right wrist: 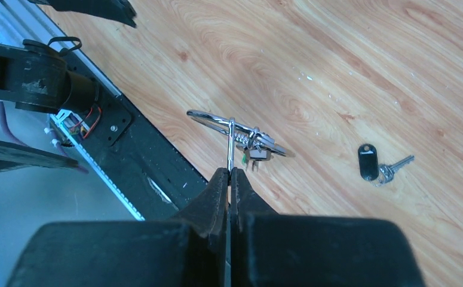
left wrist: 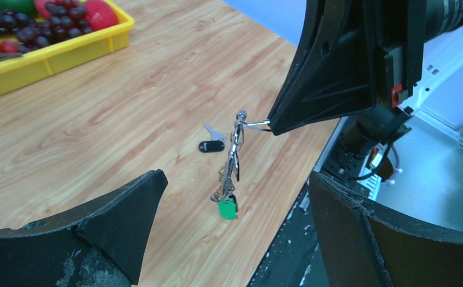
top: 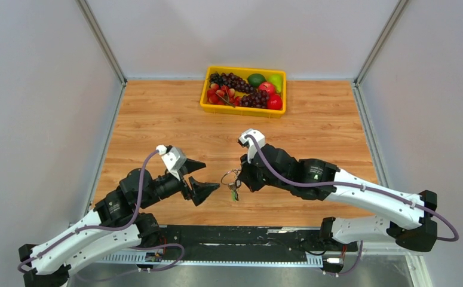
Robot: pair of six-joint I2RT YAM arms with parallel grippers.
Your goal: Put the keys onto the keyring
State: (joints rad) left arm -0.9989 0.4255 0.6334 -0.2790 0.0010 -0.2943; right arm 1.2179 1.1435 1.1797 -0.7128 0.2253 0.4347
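My right gripper [top: 241, 178] [right wrist: 229, 171] is shut on the thin silver keyring [top: 230, 177] [right wrist: 236, 127] and holds it above the table near the front edge. A green-headed key [left wrist: 227, 209] and a dark-headed one beside it hang from the ring [left wrist: 237, 149]. One loose key with a black head [left wrist: 211, 145] [right wrist: 367, 161] lies flat on the wood just beyond the ring. My left gripper [top: 208, 175] [left wrist: 236, 179] is open and empty, a little left of the ring and pointing at it.
A yellow tray [top: 205, 95] [left wrist: 61, 54] of fruit stands at the back middle of the wooden table [top: 157, 119]. The black base rail [top: 241, 236] runs along the front edge, right below the hanging keys.
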